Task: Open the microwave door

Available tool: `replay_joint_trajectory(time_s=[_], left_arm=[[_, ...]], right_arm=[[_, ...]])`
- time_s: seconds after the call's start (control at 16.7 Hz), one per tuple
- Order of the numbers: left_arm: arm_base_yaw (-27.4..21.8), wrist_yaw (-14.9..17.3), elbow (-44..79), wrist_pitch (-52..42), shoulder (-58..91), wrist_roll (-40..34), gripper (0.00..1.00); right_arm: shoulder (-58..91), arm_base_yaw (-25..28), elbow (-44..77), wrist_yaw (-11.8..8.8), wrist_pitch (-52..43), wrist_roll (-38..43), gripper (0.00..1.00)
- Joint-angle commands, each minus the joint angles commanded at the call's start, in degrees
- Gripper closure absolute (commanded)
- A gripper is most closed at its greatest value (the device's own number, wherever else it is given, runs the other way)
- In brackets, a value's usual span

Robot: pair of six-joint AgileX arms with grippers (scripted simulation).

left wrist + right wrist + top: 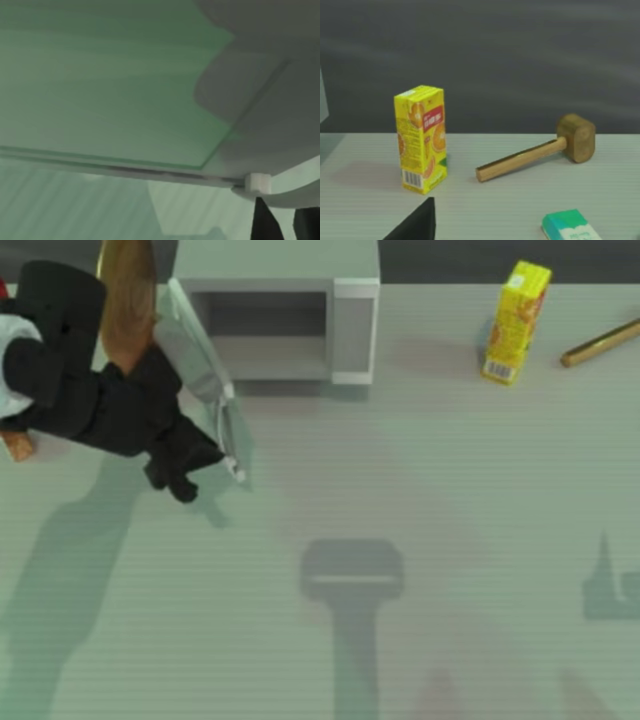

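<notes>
Top view straight down over table (pixel 420 540), left wrist seemingly against microwave door (pixel 100 85), right wrist low, facing juice carton (pixel 420 138)

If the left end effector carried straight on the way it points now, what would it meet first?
Probably the microwave door: the left end effector sits at the swung-open door's free edge, and the door fills the left wrist view. Whether they touch is unclear.

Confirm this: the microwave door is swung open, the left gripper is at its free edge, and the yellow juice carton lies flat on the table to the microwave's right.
One thing is wrong: the yellow juice carton stands upright, as the right wrist view shows. The rest holds in the top view: the microwave door is swung open, the left gripper at its free edge, the carton right of the microwave.
</notes>
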Motion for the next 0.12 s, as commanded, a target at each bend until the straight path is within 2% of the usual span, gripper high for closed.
replay_joint_trajectory(time_s=[0.12], left_arm=[[0.0,0.0,0.0,0.0,0.0,0.0,1.0]], right_arm=[[0.0,0.0,0.0,0.0,0.0,0.0,0.0]])
